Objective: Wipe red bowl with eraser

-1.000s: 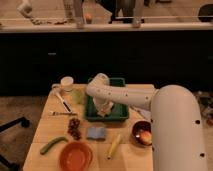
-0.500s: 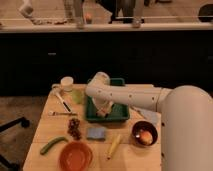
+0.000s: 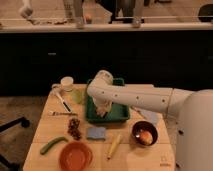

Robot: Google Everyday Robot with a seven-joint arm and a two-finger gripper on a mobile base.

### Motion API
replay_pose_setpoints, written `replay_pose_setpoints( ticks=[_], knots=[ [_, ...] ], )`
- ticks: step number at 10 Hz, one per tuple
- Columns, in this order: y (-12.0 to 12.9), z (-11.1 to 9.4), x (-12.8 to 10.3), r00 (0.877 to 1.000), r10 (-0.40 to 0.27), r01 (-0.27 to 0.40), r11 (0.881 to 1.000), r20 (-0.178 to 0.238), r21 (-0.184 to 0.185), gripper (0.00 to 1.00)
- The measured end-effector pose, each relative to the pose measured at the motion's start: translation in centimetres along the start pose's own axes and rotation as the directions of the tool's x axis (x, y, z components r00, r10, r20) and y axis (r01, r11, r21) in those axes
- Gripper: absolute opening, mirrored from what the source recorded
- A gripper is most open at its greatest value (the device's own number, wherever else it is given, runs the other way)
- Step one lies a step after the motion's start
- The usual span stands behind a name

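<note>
The red bowl (image 3: pixel 76 156) sits at the front edge of the wooden table, left of the middle, with nothing showing inside it. My arm reaches in from the right, bends at a white elbow (image 3: pixel 101 82), and points down into the green tray (image 3: pixel 118 118). The gripper (image 3: pixel 102 108) hangs above the tray's left half, well behind the red bowl. The eraser does not show; whatever lies under the gripper in the tray is hidden by it.
A blue sponge (image 3: pixel 96 133) lies in front of the tray, with a banana (image 3: pixel 114 145) to its right. A dark brown bowl (image 3: pixel 144 133) holds an orange object. Grapes (image 3: pixel 75 127), a green vegetable (image 3: pixel 52 145), a white cup (image 3: pixel 66 83) and utensils (image 3: pixel 62 103) are on the left.
The bulky rear part of my arm has drawn back to the right. The gripper has stayed over the tray's left half.
</note>
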State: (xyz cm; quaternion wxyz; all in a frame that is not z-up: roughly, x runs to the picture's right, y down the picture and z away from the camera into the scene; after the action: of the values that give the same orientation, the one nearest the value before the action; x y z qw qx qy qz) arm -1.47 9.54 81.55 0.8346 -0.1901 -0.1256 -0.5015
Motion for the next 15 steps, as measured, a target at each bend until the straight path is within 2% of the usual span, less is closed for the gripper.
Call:
replay_pose_setpoints(
  ticks=[2,4,7,9,12,13,15],
  knots=[
    [-0.1,-1.5,-0.4,1.000,-0.006,0.006,0.999,-0.004,0.032,0.00],
    [0.5,-4.3,-1.8,1.000,-0.031,0.031,0.997,-0.001,0.066,0.00],
    [2.3,-7.2,-4.0,0.997,-0.071,0.071,0.994,0.002,0.088,0.00],
    [3.2,-8.1,-5.0,0.996,-0.094,0.093,0.991,0.006,0.097,0.00],
    [5.2,-8.7,-6.3,0.993,-0.107,0.100,0.988,0.054,0.120,0.00],
    [6.4,-8.6,-6.8,0.991,-0.105,0.095,0.987,0.078,0.127,0.00],
    [9.0,-8.6,-7.3,0.991,-0.092,0.078,0.988,0.098,0.130,0.00]
  ],
)
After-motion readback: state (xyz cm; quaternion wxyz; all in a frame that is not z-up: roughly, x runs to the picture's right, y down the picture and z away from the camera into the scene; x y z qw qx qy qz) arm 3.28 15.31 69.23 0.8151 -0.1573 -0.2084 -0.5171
